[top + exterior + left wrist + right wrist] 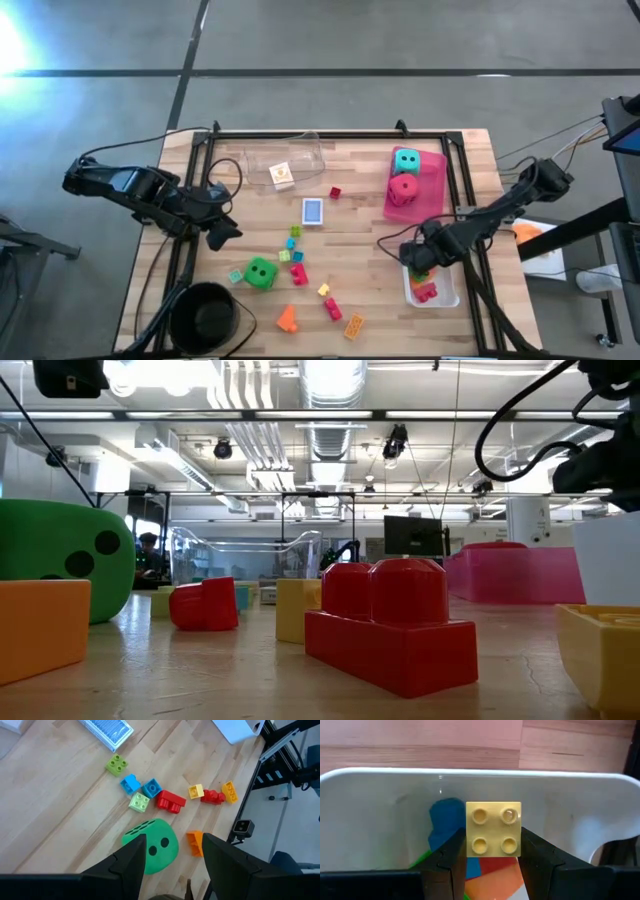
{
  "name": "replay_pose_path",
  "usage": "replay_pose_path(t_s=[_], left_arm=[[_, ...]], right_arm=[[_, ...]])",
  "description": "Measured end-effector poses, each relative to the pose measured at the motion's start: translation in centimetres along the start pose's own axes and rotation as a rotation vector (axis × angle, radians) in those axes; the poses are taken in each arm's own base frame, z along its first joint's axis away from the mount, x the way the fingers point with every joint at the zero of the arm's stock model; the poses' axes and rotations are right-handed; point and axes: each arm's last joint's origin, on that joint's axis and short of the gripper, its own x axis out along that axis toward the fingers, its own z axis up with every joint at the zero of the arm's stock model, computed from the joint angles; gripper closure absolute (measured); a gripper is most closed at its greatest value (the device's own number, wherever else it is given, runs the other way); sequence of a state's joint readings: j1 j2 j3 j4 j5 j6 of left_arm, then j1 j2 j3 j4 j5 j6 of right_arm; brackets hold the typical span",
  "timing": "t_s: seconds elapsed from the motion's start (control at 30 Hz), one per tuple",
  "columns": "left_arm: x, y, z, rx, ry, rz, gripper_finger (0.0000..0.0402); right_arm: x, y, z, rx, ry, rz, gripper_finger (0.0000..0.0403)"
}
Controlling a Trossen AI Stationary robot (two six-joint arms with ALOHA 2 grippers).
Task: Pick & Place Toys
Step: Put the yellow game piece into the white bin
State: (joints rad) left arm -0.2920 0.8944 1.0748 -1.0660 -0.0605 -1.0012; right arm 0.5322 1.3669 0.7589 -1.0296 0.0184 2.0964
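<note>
My right jaws (pixel 493 851) pinch a pale yellow four-stud brick (pixel 494 829) over the white tray (pixel 380 805), above blue, red and green bricks there. My left jaws (pixel 172 855), spread, point toward the green dotted die (pixel 156 844) on the tabletop (pixel 60 805).

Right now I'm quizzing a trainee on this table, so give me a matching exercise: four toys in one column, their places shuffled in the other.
Toys:
1. yellow brick
2. red die
3. green die
4. blue card box

Places:
A. bare wood ahead of the left gripper
B. in the pink tray
C. flat on the wood mid-table
D. in the right gripper above the white tray

Pairs: 1-D, 2-B, 3-A, 4-C
</note>
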Motion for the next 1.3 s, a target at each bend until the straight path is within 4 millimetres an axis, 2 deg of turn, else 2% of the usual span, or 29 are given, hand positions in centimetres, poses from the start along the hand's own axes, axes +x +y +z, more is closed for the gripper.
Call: replay_pose_path(t_s=[0.57, 0.97, 1.3], left_arm=[[0.0, 0.01, 0.01, -0.022, 0.0, 0.0, 0.0205], [0.0, 0.01, 0.01, -0.022, 0.0, 0.0, 0.0205], [0.0, 0.01, 0.01, -0.021, 0.0, 0.0, 0.0205]], right_arm=[[0.25, 0.25, -0.15, -0.01, 0.023, -0.009, 0.027], [0.24, 0.23, -0.21, -0.034, 0.033, -0.013, 0.0161], [0.07, 0.18, -0.22, -0.046, 0.053, -0.007, 0.0087]])
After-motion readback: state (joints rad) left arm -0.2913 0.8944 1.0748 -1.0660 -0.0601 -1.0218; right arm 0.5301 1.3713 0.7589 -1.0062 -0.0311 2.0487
